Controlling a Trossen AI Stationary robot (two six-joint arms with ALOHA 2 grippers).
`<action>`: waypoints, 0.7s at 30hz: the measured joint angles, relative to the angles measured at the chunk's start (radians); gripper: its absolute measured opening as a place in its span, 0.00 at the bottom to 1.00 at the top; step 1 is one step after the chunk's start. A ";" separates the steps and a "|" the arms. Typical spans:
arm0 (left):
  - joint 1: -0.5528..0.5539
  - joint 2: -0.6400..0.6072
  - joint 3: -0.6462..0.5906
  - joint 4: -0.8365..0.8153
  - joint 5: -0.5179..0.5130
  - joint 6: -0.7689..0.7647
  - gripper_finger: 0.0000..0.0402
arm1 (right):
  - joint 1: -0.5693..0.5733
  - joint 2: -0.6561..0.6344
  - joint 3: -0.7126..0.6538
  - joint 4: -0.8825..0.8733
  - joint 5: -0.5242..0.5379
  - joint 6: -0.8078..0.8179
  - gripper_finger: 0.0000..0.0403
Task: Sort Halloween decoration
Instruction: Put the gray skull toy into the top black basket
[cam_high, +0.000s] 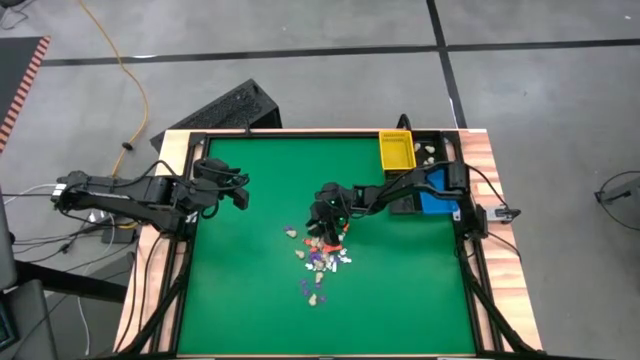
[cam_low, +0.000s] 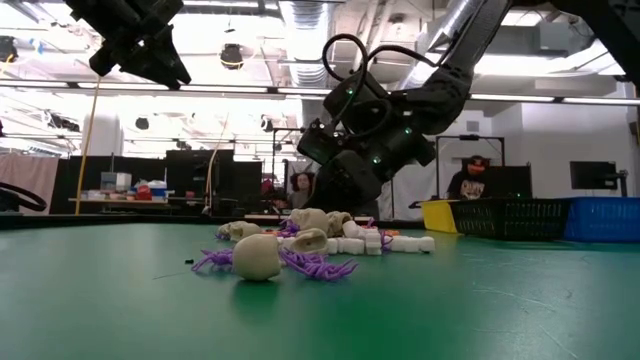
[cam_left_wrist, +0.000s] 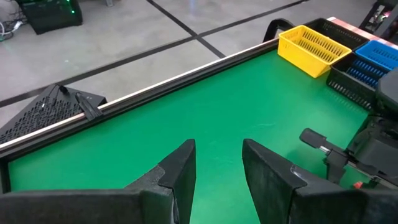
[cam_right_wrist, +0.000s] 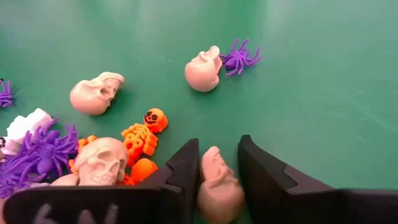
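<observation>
Your right tool (cam_right_wrist: 217, 171) is down in the trinket pile (cam_high: 320, 262) at mid-bench, fingers either side of a cream skull (cam_right_wrist: 217, 183). Your left tool (cam_left_wrist: 217, 165) hangs apart, empty, near the bench's left edge.

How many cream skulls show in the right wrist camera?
4. One skull sits between the right gripper fingers, one beside the orange pumpkins, one farther out, one next to a purple spider. More may be hidden.

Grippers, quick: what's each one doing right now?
Left gripper: open, empty, above the mat's left side.
Right gripper: closing around a cream skull at the trinket pile.
</observation>
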 joint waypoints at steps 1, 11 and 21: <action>0.000 0.000 0.000 0.000 0.000 0.000 0.30 | 0.000 0.000 0.000 -0.001 0.000 0.000 0.29; 0.000 0.000 0.000 0.000 0.000 0.000 0.30 | 0.000 -0.001 -0.001 -0.002 0.007 -0.001 0.25; 0.000 0.000 0.000 0.000 0.000 0.000 0.30 | -0.030 -0.014 -0.005 0.061 0.005 0.058 0.25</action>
